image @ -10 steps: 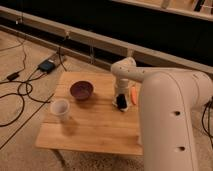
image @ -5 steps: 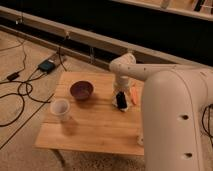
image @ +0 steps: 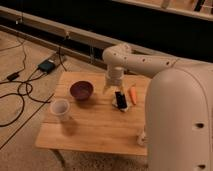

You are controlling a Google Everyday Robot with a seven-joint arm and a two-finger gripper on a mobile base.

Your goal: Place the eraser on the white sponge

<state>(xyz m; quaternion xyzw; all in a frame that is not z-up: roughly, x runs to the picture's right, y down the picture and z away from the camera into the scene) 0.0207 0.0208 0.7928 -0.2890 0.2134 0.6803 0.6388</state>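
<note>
The black eraser (image: 120, 98) lies on the wooden table (image: 95, 127), right of centre. It rests on top of the white sponge (image: 123, 106), of which only a pale edge shows below and beside it. My gripper (image: 112, 88) hangs from the white arm above and slightly to the left of the eraser. I cannot tell whether it touches the eraser.
A dark purple bowl (image: 81, 90) stands left of the gripper. A white cup (image: 60, 108) stands near the table's left front. An orange carrot-shaped piece (image: 133, 94) lies just right of the eraser. The arm's large white body (image: 177, 120) covers the table's right side. Cables lie on the floor at left.
The arm's big body has hardly shifted in the view. The gripper has risen. The eraser and sponge have not visibly moved.
</note>
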